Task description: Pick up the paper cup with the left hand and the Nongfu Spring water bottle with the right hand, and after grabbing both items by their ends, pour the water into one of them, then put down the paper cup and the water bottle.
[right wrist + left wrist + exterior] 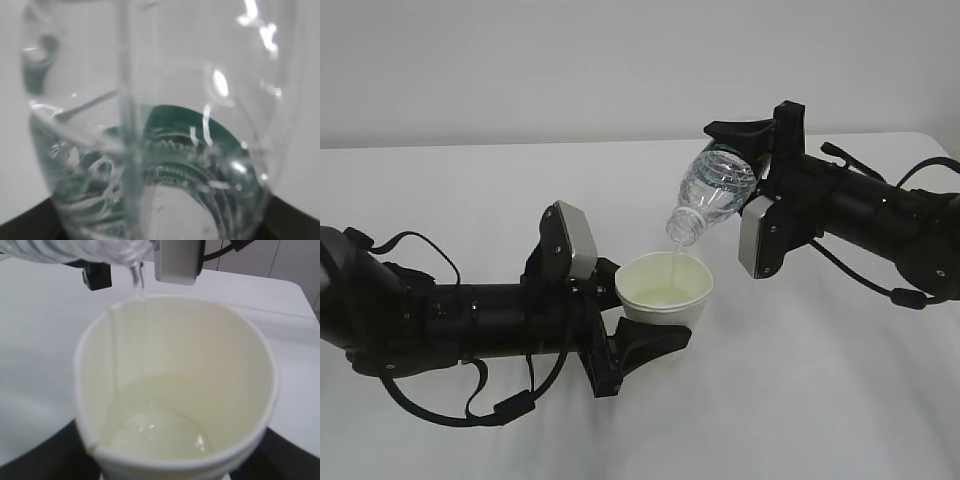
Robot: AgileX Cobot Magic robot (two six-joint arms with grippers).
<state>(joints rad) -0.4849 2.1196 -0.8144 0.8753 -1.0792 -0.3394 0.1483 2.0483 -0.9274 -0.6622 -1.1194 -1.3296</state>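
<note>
Above the white table (840,400), mid-frame in the exterior view, the Nongfu Spring water bottle (715,190) is tipped neck-down — long axis slanting from upper right to lower left, capless mouth pointing at the paper cup (665,292) just below it. Bottle is clear, ribbed, dark green label band near the gripped base end. A thin stream of water (676,262) falls from the mouth into the cup; a shallow pool shows at the cup bottom in the left wrist view. Cup is white, tapered, rolled rim, pale cream inside, upright, held off the table. The left hand (638,330) has its black fingers clamped on the cup's lower part. The right hand (752,165) grips the bottle's base, fingers pinching it — right wrist view is filled by the blurred bottle. Both black arms reach in from opposite sides; cables loop beside them. Plain pale wall behind.
</note>
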